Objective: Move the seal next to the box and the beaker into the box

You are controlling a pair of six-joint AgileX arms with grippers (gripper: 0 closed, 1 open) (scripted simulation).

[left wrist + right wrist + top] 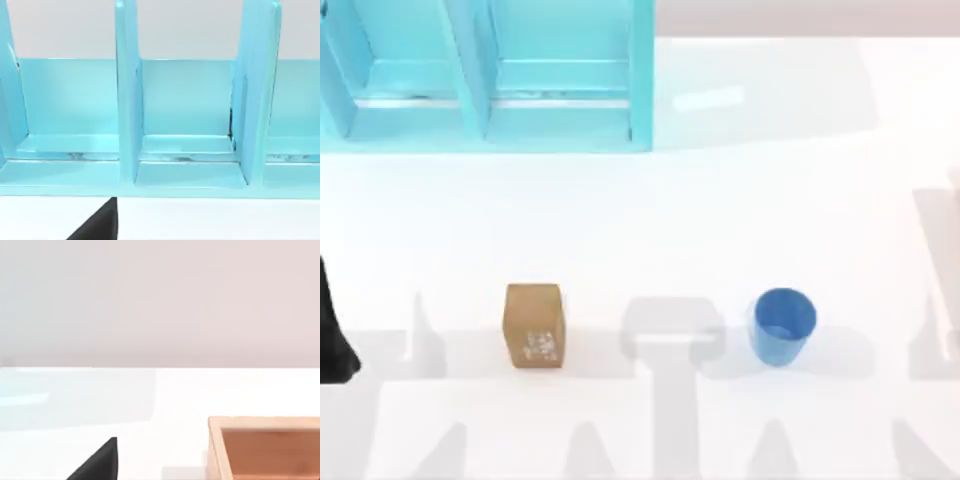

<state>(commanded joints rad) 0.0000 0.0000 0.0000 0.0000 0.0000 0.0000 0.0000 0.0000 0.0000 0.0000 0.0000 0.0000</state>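
At the top view's left edge, lower down, the left end effector point(335, 335) shows as a dark shape; I cannot tell whether its fingers are apart or together. Nothing seems done yet: the seal point(533, 326) stands lower left of centre on the worktop point(650, 230), the beaker point(783, 325) lower right, well apart. The wooden box point(265, 447) sits at the right wrist view's lower right.

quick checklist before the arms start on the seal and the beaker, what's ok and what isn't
1. Small tan-brown rectangular block, the seal, standing free on the white table, nothing touching it: ok.
2. Small translucent blue round cup, the beaker, upright with its rim up, apart from the seal: ok.
3. Open tan wooden box located: ok in the right wrist view; its place in the top view: cannot tell.
4. Beaker inside the box: not ok, it stands on the table.
5. Seal beside the box: cannot tell.
6. Tall light-blue partitioned shelf at the table's far left, away from both things: ok.
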